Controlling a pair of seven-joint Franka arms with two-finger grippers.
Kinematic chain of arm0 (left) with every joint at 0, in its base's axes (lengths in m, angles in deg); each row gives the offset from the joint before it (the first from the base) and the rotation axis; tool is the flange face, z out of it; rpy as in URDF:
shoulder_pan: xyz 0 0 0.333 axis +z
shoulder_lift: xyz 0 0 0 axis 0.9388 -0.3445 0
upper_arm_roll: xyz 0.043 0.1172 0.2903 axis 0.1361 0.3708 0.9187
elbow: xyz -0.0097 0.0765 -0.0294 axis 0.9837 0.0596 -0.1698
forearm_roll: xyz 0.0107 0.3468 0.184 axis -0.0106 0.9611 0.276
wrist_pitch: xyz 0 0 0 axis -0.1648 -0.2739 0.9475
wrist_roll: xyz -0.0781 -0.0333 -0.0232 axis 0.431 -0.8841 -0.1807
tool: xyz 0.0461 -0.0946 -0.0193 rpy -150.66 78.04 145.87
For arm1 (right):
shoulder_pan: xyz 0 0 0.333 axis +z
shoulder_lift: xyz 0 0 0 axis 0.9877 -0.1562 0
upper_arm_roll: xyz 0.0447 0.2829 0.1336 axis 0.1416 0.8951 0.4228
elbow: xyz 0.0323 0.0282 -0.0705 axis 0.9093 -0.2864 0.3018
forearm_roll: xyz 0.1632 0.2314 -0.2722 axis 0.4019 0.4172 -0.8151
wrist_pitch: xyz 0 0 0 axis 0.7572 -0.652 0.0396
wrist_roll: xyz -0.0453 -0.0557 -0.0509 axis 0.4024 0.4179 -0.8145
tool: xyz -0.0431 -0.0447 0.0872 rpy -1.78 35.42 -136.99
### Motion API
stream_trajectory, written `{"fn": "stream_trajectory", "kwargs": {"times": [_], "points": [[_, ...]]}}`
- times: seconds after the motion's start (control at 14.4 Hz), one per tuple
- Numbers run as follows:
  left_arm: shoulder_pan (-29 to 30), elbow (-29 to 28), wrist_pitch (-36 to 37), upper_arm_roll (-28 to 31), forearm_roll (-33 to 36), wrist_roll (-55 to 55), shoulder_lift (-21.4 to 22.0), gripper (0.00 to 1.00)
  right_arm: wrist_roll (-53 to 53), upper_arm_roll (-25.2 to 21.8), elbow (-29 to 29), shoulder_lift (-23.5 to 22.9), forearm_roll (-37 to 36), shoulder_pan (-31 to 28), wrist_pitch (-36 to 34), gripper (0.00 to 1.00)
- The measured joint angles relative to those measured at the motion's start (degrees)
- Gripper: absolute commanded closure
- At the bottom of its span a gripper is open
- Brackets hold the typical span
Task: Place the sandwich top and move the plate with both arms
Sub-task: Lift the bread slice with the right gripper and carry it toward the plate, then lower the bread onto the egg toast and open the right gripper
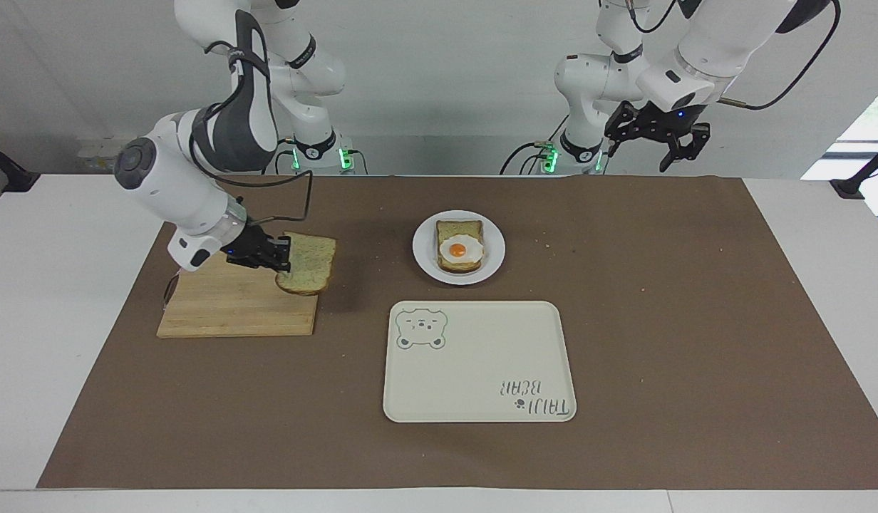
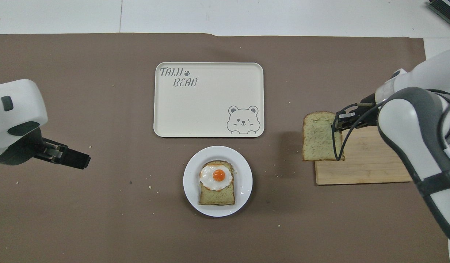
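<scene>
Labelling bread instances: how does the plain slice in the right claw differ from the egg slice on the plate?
The plain pale bread slice with brown crust has a bare face; the bread slice under the fried egg is topped. The plain slice hangs in the air, gripped by the right claw over the edge of the wooden cutting board; the egg slice lies flat on the small round white plate. Both share the crusted, round-topped shape.

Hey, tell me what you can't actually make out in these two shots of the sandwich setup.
- Underside of the sandwich top: turned away in both views.
- Right end effector: its grip on the slice's edge is partly masked by its own body and cable in the overhead view.
- Left end effector: cut off by the edge in the overhead view.
- Bread under the fried egg on the plate: its middle is covered by the egg.
</scene>
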Motion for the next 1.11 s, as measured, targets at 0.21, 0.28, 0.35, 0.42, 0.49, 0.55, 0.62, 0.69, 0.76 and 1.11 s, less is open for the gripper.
{"fn": "stream_trajectory", "kwargs": {"times": [0.21, 0.28, 0.35, 0.42, 0.49, 0.55, 0.62, 0.69, 0.76, 1.11], "points": [[0.0, 0.0, 0.0, 0.0, 0.0, 0.0, 0.0, 0.00, -4.1, 0.2, 0.0, 0.0, 2.3, 6.1, 1.1, 1.00], [0.0, 0.0, 0.0, 0.0, 0.0, 0.0, 0.0, 0.00, -5.6, 0.2, 0.0, 0.0, 3.2, 7.9, 1.3, 1.00], [0.0, 0.0, 0.0, 0.0, 0.0, 0.0, 0.0, 0.00, -6.9, 0.2, 0.0, 0.1, 3.7, 9.5, 1.6, 1.00], [0.0, 0.0, 0.0, 0.0, 0.0, 0.0, 0.0, 0.00, -8.1, 0.2, 0.0, 0.1, 4.1, 10.9, 2.0, 1.00], [0.0, 0.0, 0.0, 0.0, 0.0, 0.0, 0.0, 0.00, -9.1, 0.3, -0.1, 0.1, 4.9, 12.3, 2.8, 1.00], [0.0, 0.0, 0.0, 0.0, 0.0, 0.0, 0.0, 0.00, -9.7, 0.3, -0.4, 0.0, 5.8, 13.8, 4.2, 1.00], [0.0, 0.0, 0.0, 0.0, 0.0, 0.0, 0.0, 0.00, -10.2, 0.3, -1.0, -0.1, 6.1, 15.1, 6.0, 1.00], [0.0, 0.0, 0.0, 0.0, 0.0, 0.0, 0.0, 0.00, -10.4, 0.3, -1.5, -0.2, 6.5, 16.3, 7.4, 1.00], [0.0, 0.0, 0.0, 0.0, 0.0, 0.0, 0.0, 0.00, -10.4, 0.3, -2.0, -0.4, 7.5, 17.4, 8.2, 1.00], [0.0, 0.0, 0.0, 0.0, 0.0, 0.0, 0.0, 0.00, -12.4, 0.3, -4.5, -1.3, 10.3, 22.7, 13.6, 1.00]]}}
